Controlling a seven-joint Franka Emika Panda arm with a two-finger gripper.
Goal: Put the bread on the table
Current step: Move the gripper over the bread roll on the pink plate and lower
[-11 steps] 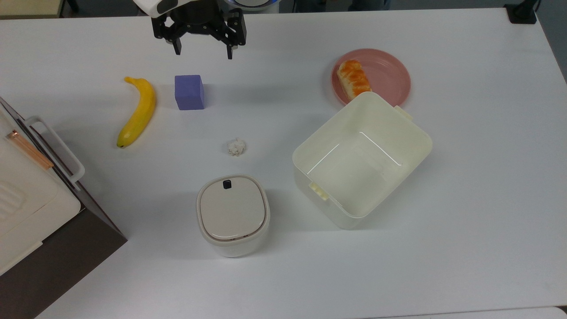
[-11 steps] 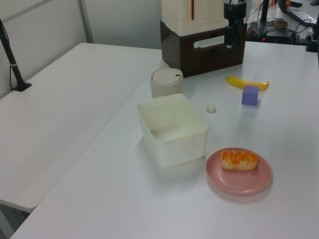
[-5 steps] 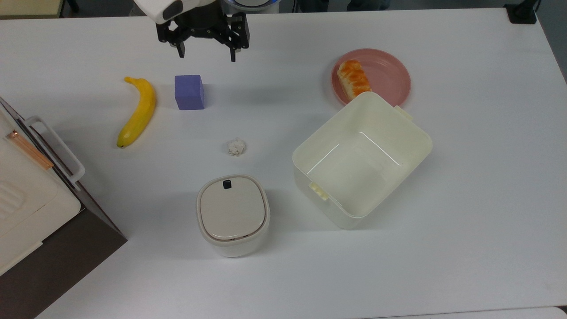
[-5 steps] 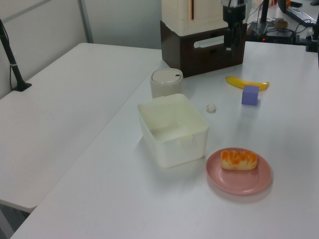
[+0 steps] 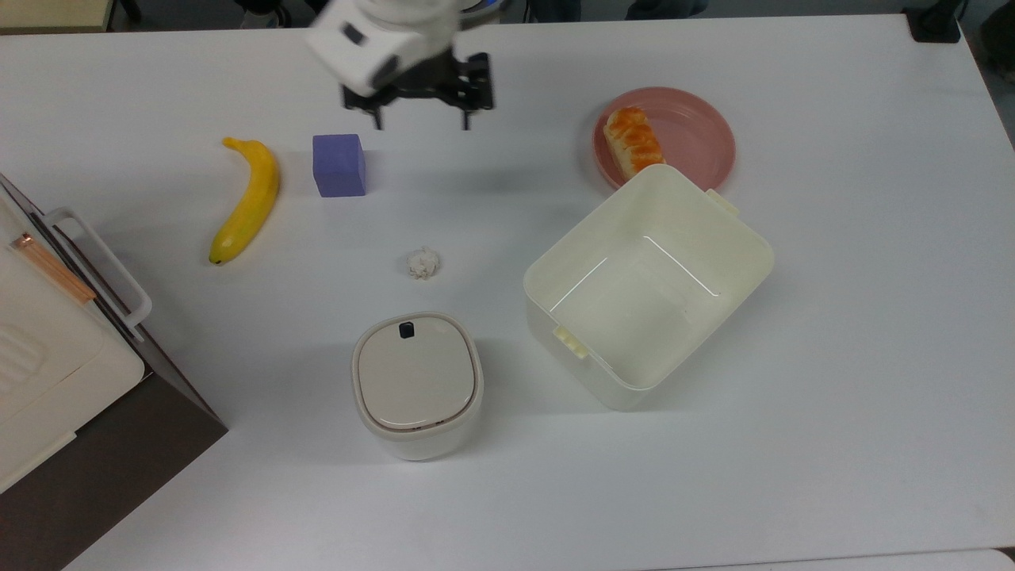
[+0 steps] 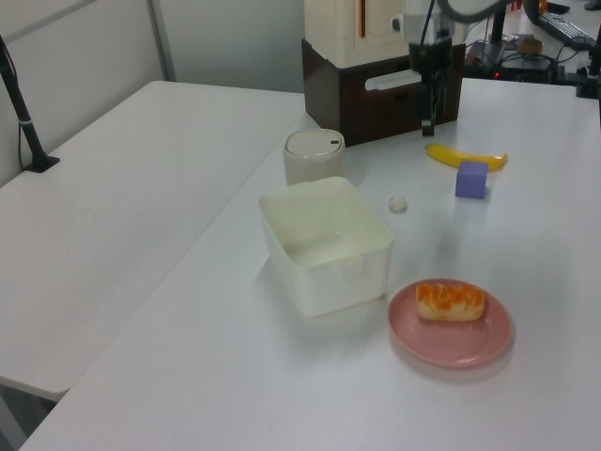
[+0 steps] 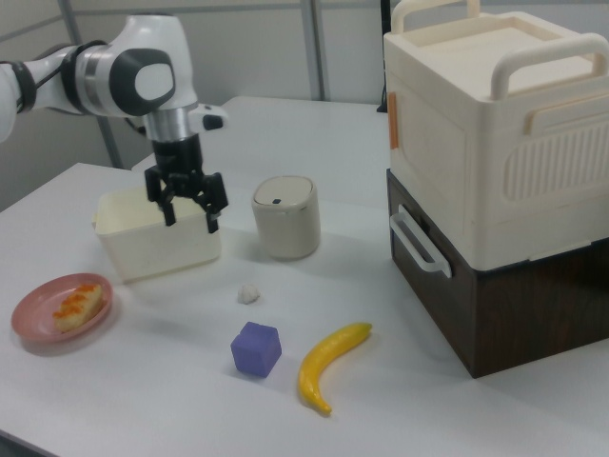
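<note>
The bread (image 5: 632, 141), an orange-brown glazed loaf, lies on the left part of a round pink plate (image 5: 691, 136) at the top view's upper right. The left view has the bread (image 6: 451, 302) on the plate (image 6: 462, 344) in the foreground, and the right view has the bread (image 7: 76, 306) at the lower left. My gripper (image 5: 421, 125) hangs open and empty above the white table (image 5: 833, 317), between the purple cube and the plate, well left of the bread in the top view. The gripper (image 6: 427, 122) points straight down, and in the right view the gripper (image 7: 191, 224) hangs in front of the cream box.
A purple cube (image 5: 339, 164) and a yellow banana (image 5: 246, 198) lie at the top view's left. A small white crumpled ball (image 5: 423, 263) sits mid-table. An open cream box (image 5: 634, 309) stands right beside the plate. A lidded bin (image 5: 417, 383) and a stacked cream-and-brown case (image 5: 47, 357) stand nearer.
My gripper has moved toward the top view's right and slightly down, from just behind the cube toward the plate side. It stays open. Nothing on the table has shifted.
</note>
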